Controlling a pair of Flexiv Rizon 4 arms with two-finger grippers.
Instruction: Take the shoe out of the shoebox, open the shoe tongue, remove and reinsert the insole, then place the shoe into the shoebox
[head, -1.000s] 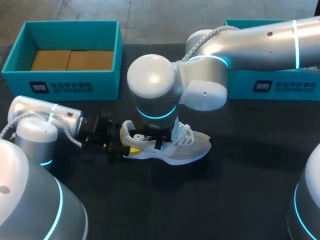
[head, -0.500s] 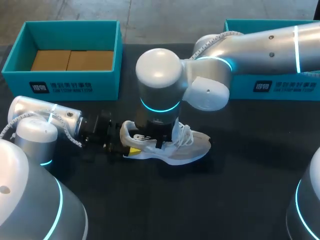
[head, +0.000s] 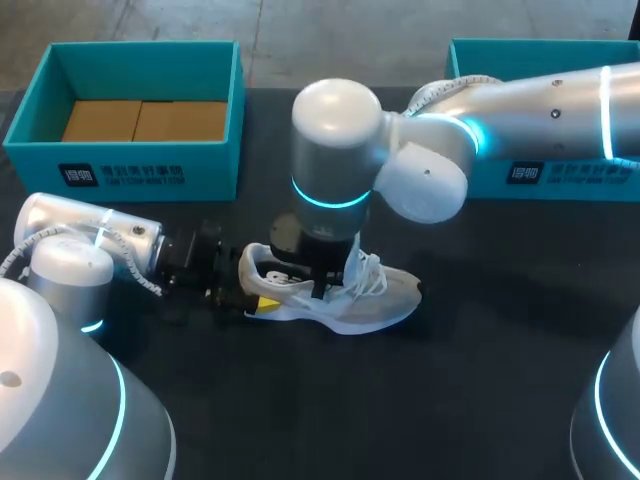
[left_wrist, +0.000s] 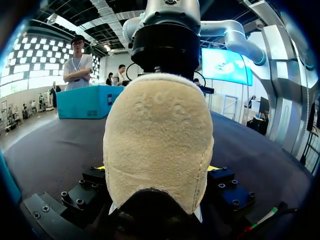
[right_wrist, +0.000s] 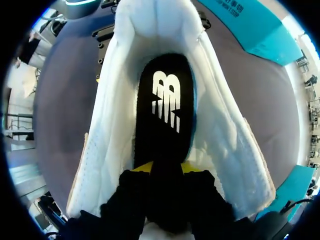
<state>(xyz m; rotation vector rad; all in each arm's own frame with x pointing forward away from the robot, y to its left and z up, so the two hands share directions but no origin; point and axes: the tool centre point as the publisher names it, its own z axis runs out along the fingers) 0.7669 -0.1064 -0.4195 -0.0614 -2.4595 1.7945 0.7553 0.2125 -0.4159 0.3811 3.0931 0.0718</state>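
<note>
A white and beige sneaker (head: 375, 300) lies on its sole on the dark table, toe to the right. My left gripper (head: 255, 297) comes in level from the left and has the heel between its wide-set fingers. In the left wrist view the beige heel (left_wrist: 157, 135) fills the space between both fingers of that gripper (left_wrist: 157, 167). My right gripper (head: 322, 280) points straight down into the shoe's opening. Inside, the black insole (right_wrist: 165, 110) with a white logo runs back between the yellow tips of my right gripper (right_wrist: 167, 167), which press on it from both sides.
An open teal shoebox (head: 130, 165) with brown cardboard inside stands at the back left. A second teal box (head: 560, 170) stands at the back right, partly behind my right arm. Bare dark tabletop (head: 480, 400) lies in front of and to the right of the shoe.
My right arm's wrist has sunk and shifted to the right above the shoe, and its fingers have drawn closer together. The shoe and my left arm have stayed in place.
</note>
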